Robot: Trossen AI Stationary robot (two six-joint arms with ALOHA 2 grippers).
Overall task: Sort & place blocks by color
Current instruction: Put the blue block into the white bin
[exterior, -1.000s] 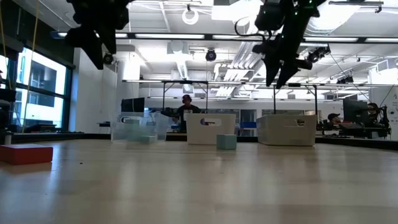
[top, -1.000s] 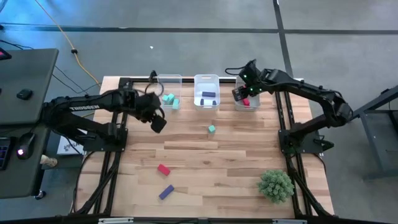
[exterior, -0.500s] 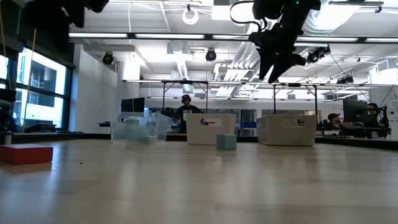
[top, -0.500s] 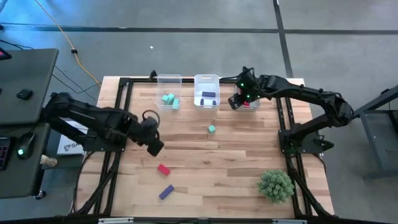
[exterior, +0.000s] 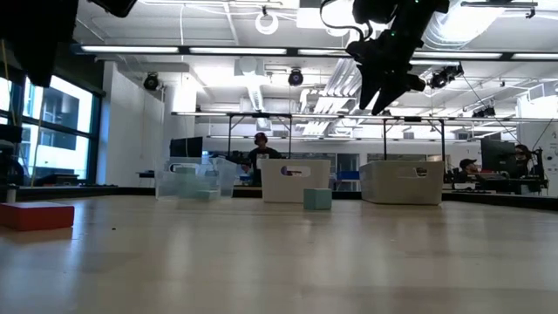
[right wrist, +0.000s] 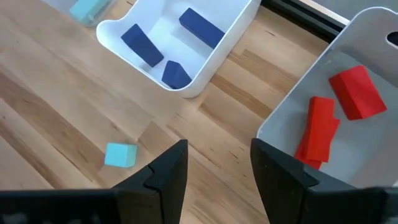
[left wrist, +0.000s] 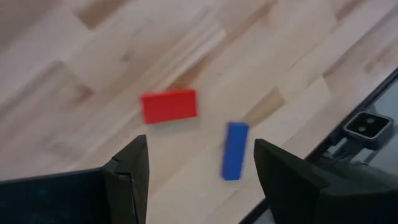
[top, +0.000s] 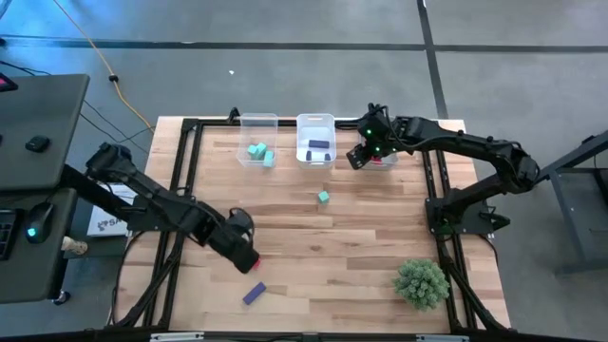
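So from my seat the three plastic bins sit in a row at the far edge of the wooden surface (top: 361, 237). The left bin (top: 257, 122) has a couple of teal blocks (top: 259, 153) in it, the middle bin (right wrist: 230, 37) holds three dark blue-purple blocks (right wrist: 142, 45), blocky bar shapes with flat faces, and the right bin (right wrist: 298, 118) has three red blocks (right wrist: 354, 93), one chunky and one a longer bar lying on another. Out on the planks there's a lone teal cube (top: 324, 197) sitting near the middle, well apart from everything. Down at the near side, a red block (left wrist: 169, 106) and a blue-purple bar (left wrist: 235, 150) lie flat just beside each other, not touching. My left gripper (left wrist: 199, 168) is hanging right over that red one with its fingers about half open and nothing in them. The right gripper (right wrist: 214, 168) is hovering up by the gap between the middle and right bins, fingers parted a moderate amount, empty too. The spiky green plant ball (top: 421, 282) is off in the near right corner.
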